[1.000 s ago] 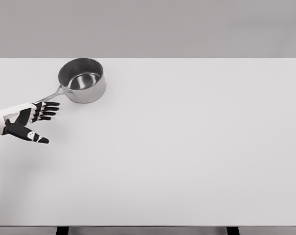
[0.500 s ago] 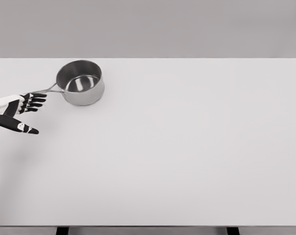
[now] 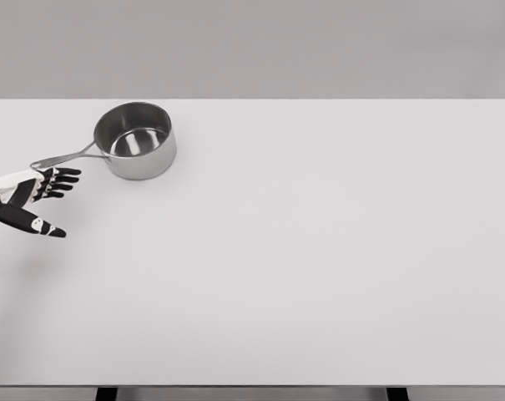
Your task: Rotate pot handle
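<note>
Since a second ago the pot's handle (image 3: pixel 64 156) has swung from pointing toward the near-left to pointing almost straight at the left edge of the table (image 3: pixel 319 267), and the pot (image 3: pixel 135 150) itself has slid a little to the left. It stands upright in the far left part of the surface, close to the far edge, its steel bowl open and showing a bright bottom. Its thin handle runs out from the rim toward the left edge, dipping slightly nearer as it goes, and its tip ends just above the fingers (image 3: pixel 62 177) of the left hand (image 3: pixel 31 200). That hand has drawn back toward the left edge from where it was. It comes in at the left edge, fingers spread and stretched to the right, thumb held apart on the near side, gripping nothing. Whether the topmost finger touches the handle's tip cannot be told.
</note>
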Controlling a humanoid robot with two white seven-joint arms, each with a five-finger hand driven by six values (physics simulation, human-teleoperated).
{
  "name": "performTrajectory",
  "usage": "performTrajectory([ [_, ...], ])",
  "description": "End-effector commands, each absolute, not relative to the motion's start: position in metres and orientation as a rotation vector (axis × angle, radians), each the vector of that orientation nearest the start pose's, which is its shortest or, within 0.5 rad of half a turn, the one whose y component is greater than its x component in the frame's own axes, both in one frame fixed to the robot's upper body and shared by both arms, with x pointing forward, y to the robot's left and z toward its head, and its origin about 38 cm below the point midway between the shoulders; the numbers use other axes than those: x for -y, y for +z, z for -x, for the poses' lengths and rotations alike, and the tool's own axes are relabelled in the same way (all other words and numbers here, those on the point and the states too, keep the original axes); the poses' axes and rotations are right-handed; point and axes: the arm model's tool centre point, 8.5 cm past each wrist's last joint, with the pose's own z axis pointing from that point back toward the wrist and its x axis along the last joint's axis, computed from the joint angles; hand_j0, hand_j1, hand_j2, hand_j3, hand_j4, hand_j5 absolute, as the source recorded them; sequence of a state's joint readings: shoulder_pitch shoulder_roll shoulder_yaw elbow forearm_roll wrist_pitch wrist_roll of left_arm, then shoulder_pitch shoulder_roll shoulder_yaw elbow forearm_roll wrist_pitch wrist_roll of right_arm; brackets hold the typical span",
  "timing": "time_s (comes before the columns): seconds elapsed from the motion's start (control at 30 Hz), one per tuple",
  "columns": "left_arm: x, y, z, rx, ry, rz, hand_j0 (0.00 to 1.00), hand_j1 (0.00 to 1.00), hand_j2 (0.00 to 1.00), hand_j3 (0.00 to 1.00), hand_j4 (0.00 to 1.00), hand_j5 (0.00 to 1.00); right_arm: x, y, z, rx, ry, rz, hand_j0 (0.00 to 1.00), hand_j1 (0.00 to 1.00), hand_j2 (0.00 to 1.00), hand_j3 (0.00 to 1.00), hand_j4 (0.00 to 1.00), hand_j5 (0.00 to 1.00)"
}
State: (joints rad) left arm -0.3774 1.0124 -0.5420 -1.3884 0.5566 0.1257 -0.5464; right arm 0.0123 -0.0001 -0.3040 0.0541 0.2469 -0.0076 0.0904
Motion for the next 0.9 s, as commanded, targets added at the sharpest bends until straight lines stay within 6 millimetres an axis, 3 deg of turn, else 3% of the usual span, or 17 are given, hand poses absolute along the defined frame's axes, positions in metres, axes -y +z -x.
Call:
performTrajectory([
  [0.0,-0.424,0.155,-0.395,1.041,-0.905,0.075,1.0,1.0,1.0,1.0,1.0,1.0,0.258,-0.261,0.025,-0.051,-0.062,-0.017,1.0,1.0,1.0,1.0,1.0,1.0],
  [0.07,-0.413,0.16,-0.391,1.038,-0.993,0.043,1.0,1.0,1.0,1.0,1.0,1.0,0.258,-0.261,0.025,-0.051,-0.062,-0.017,1.0,1.0,1.0,1.0,1.0,1.0],
  [0.2,-0.408,0.181,-0.384,1.009,-1.047,0.015,1.0,1.0,1.0,1.0,1.0,1.0,0.258,-0.261,0.025,-0.052,-0.062,-0.018,1.0,1.0,1.0,1.0,1.0,1.0],
  [0.3,-0.415,0.195,-0.376,0.944,-1.059,-0.026,1.0,1.0,1.0,1.0,1.0,1.0,0.258,-0.261,0.025,-0.051,-0.063,-0.017,1.0,1.0,1.0,1.0,1.0,1.0],
  [0.53,-0.426,0.197,-0.368,0.765,-0.97,-0.088,1.0,1.0,1.0,1.0,1.0,1.0,0.258,-0.261,0.025,-0.051,-0.062,-0.017,1.0,1.0,1.0,1.0,1.0,1.0],
  [0.7,-0.42,0.214,-0.378,0.809,-0.986,-0.119,1.0,1.0,1.0,1.0,1.0,1.0,0.258,-0.261,0.025,-0.051,-0.062,-0.017,1.0,1.0,1.0,1.0,1.0,1.0],
  [0.87,-0.409,0.21,-0.389,0.841,-0.996,-0.124,1.0,1.0,1.0,1.0,1.0,1.0,0.258,-0.261,0.025,-0.051,-0.062,-0.017,1.0,1.0,1.0,1.0,1.0,1.0],
])
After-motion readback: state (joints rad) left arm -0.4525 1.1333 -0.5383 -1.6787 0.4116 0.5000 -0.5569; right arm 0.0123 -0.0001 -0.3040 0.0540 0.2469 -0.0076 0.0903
